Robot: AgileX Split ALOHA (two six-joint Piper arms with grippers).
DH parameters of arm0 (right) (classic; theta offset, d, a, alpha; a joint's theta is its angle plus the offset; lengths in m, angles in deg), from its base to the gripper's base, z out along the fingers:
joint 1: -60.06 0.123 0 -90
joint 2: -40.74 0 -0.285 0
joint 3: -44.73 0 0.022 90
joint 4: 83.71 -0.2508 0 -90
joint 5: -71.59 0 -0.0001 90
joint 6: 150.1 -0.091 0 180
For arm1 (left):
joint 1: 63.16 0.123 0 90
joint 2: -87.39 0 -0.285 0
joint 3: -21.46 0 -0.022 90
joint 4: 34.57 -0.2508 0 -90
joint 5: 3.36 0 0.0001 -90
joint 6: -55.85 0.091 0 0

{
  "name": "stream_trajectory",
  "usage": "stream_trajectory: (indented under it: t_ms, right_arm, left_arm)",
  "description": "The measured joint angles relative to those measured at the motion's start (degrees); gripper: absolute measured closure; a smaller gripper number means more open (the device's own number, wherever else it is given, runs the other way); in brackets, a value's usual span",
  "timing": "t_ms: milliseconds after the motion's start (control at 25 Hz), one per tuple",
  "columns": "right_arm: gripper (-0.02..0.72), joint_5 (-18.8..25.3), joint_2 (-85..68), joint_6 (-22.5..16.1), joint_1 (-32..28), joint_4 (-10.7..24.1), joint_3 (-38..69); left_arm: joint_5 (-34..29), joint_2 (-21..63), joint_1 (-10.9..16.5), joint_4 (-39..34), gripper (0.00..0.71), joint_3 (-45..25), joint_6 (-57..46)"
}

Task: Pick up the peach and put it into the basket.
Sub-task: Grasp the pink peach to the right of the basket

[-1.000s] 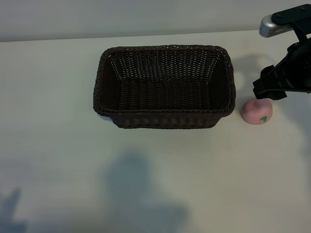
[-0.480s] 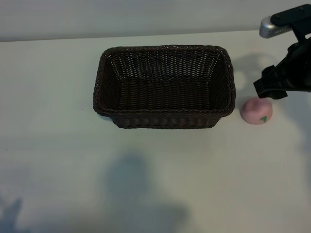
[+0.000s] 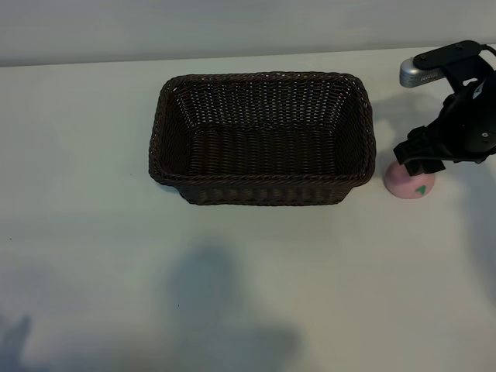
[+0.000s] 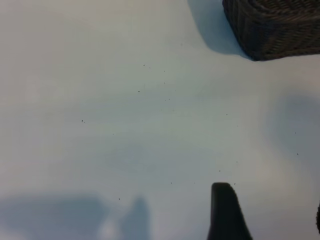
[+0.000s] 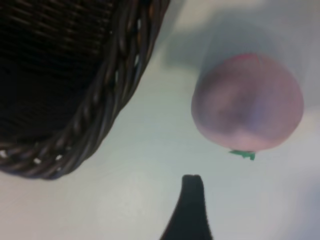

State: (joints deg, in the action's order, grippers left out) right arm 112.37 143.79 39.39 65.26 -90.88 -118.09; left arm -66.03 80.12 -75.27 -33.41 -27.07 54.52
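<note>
The small round pale pink peach (image 3: 411, 184) with its tiny green leaf mark sits on the white table (image 3: 85, 155), just beside the basket's short end and outside it, with a narrow strip of bare table between the two. It is not lifted and nothing grips it.

The right gripper (image 3: 421, 160), a black claw on the right arm, hangs directly over the peach, so that from the exterior view its lower edge covers the fruit's top. In the right wrist view the peach (image 5: 248, 102) lies just ahead of the claw, a little to one side of the single dark fingertip (image 5: 191, 202) that shows there; the other finger is out of that picture. The fingers stand wide apart, with nothing between them.

The large rectangular dark brown woven wicker basket (image 3: 263, 138), with braided rim and sloping sides, lies to the side of this claw, near it; its rounded corner (image 5: 95, 115) fills part of the right wrist view, close to the peach.

The left gripper (image 4: 270, 215) is off the exterior view. It hangs over bare table well apart from the peach, a corner of the basket (image 4: 272, 30) ahead of it. One dark finger (image 4: 226, 212) shows; this claw is partly open.
</note>
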Motion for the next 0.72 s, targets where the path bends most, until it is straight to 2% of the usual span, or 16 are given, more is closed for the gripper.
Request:
stream_trajectory:
  t_ms: [720]
  right_arm:
    - [0.108, -6.8, 9.3, -1.1, 0.0, -0.1, 0.0]
  left_arm:
    - [0.0, 0.0, 0.0, 0.0, 0.278, 0.0, 0.1]
